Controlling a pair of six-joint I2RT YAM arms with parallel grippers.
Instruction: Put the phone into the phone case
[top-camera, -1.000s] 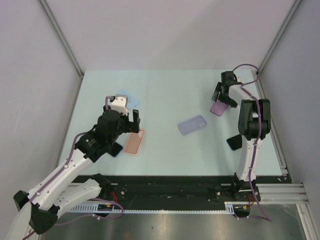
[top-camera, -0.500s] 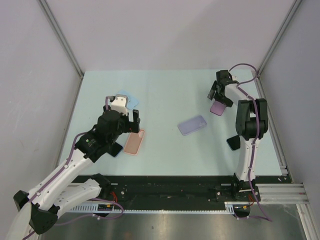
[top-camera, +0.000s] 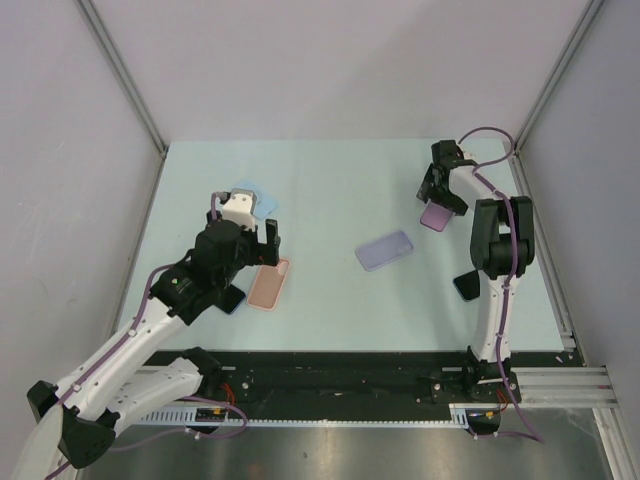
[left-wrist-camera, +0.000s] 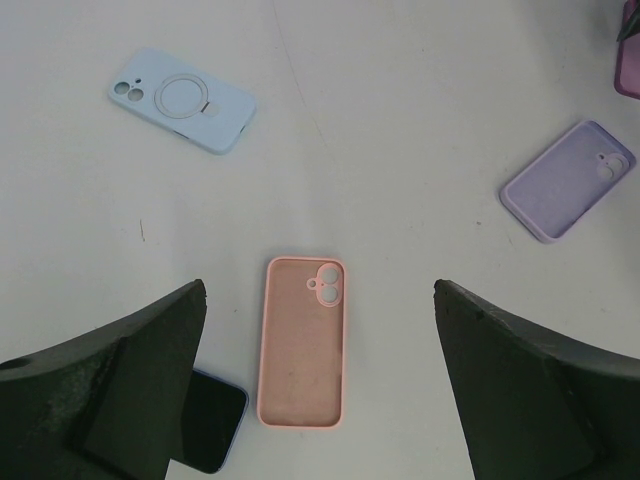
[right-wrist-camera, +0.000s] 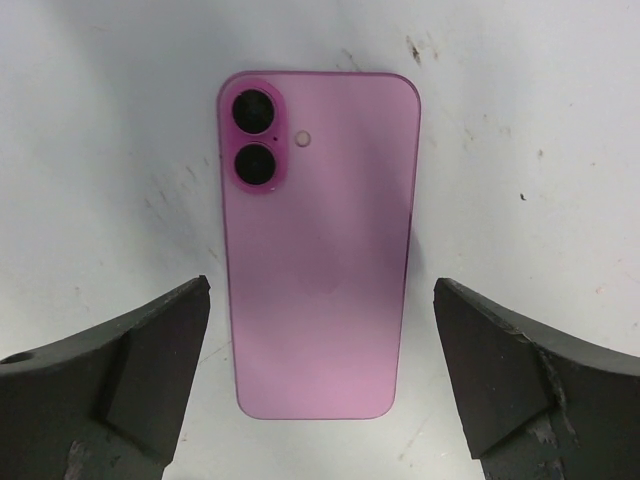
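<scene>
Seen from the right wrist: pink phone (right-wrist-camera: 318, 245) face down on the pale table (right-wrist-camera: 520, 120), lenses at the far end, framed squarely between the dark fingers (right-wrist-camera: 120, 370) of the right gripper (right-wrist-camera: 320, 290). Spread wide, a finger off each long edge, with bare table showing between finger and phone on both sides; nothing held. From above, same phone (top-camera: 436, 214) at the far right of the table (top-camera: 330, 180), directly under the right gripper (top-camera: 440, 190). Right arm reared up from its base, then reaching away to the far right side, wrist tipped down over the phone. Left arm stretched forward and inward across the left half, left gripper (left-wrist-camera: 320, 290) tipped well forward, likewise spread wide and holding nothing. Below it, between its fingers, a pink phone case (left-wrist-camera: 302, 342) lying open side up, camera cutout at the far end. Just beside that case's near left corner, a dark phone (left-wrist-camera: 208, 435), partly hidden by the left finger. Farther right, near the table's middle and well apart from the pink phone, a lilac phone case (left-wrist-camera: 568, 180), open side up. Beyond the left gripper, a light blue phone case (left-wrist-camera: 181, 100), back up.
</scene>
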